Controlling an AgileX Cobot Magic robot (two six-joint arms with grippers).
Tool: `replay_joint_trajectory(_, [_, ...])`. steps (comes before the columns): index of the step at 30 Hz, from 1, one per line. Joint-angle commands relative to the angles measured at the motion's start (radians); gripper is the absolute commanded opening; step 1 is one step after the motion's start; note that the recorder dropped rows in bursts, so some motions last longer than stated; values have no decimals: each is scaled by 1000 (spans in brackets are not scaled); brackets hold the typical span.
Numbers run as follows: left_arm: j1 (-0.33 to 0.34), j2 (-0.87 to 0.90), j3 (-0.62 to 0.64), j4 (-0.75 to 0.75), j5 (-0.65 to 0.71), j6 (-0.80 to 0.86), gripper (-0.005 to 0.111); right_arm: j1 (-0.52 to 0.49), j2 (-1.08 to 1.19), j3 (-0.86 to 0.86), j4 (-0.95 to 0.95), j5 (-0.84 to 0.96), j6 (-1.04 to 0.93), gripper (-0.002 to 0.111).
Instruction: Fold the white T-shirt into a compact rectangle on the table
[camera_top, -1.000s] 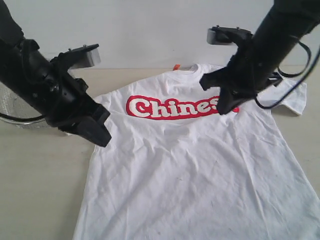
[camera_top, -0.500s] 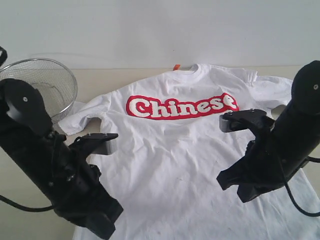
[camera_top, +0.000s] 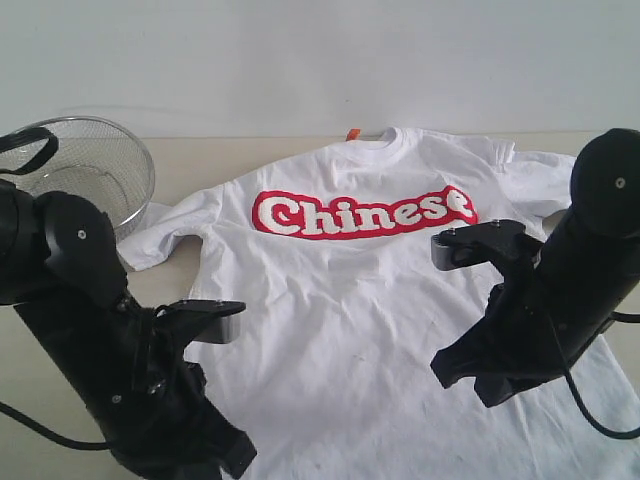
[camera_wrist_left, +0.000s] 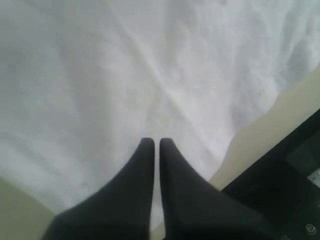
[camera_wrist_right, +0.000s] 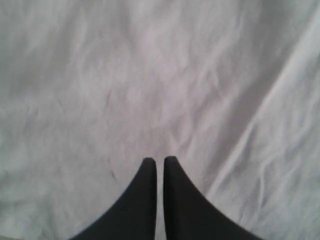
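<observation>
White T-shirt (camera_top: 350, 300) lies spread flat, lettering up, on the beige worktop (camera_top: 250, 155), not yet folded. Left fingers (camera_wrist_left: 145, 165) and right fingers (camera_wrist_right: 147, 180), pressed together and empty, hover over its near half. All folding remains.

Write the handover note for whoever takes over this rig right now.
Left gripper: shut, empty, over the white T-shirt near its side edge.
Right gripper: shut, empty, over the shirt's lower body.
T-shirt lies flat, print up, on the table; wire-mesh basket beside its sleeve.
Done: shirt spread out. Left: every fold.
</observation>
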Motion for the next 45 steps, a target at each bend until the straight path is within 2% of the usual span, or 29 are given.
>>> replay_joint_trajectory(1, [-6,17,31,32,16,-28,4,0,-11,6,-11,11,3,0])
replay_joint_trajectory(23, [-6,48,88,25,57,-28,4,0,-9,6,-28,59,3,0])
replay_joint_trajectory(27, [-6,48,130,29,12,-24,4,0,-9,6,-28,31,3,0])
replay_joint_trajectory(35, [-6,16,120,25,41,-4,4,0,-9,6,-71,4,31,0])
replay_joint_trajectory(41, [-4,-25,120,29,38,-2,4,-82,-9,4,-226,48,181,0])
replay_joint_trajectory(45, [-4,-25,120,34,9,-2,4,-130,-9,4,-235,92,183,0])
